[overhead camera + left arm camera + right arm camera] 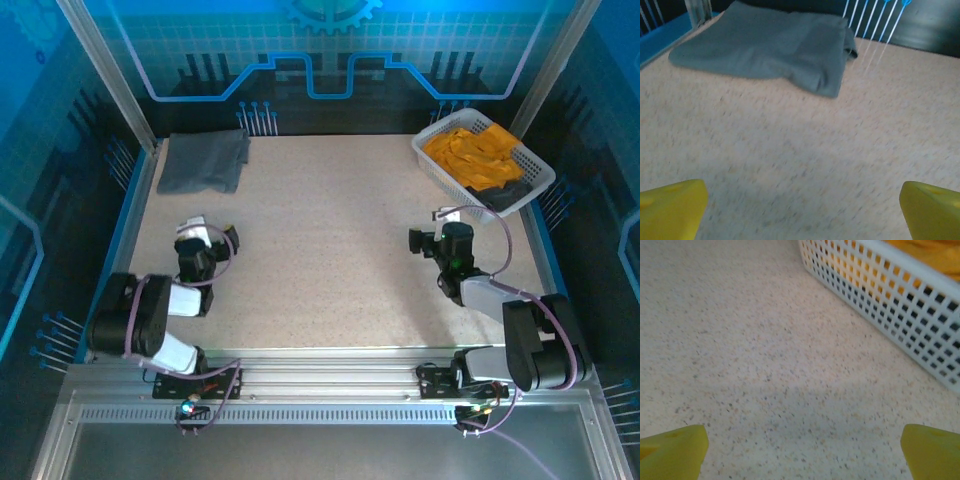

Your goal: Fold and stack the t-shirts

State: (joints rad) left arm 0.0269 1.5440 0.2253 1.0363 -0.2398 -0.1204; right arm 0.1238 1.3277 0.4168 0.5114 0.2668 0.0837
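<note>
A slate grey t-shirt (205, 160) lies folded at the far left corner of the table; the left wrist view has it ahead (770, 47). Bright orange-yellow t-shirts (475, 152) are heaped in the white lattice basket (440, 165) at the far right, a strip of orange (935, 252) showing over its wall. My left gripper (205, 232) hovers over bare table well short of the grey shirt, its yellow fingertips (670, 207) wide apart, open and empty. My right gripper (432, 238) stands left of the basket, fingertips (672, 450) spread, open, nothing between them.
The basket wall (890, 295) runs close on the right gripper's right side. A dark item (508, 193) lies at the basket's near end. Blue rails edge the table (320, 250) left and right. Bare speckled surface stretches between the two arms.
</note>
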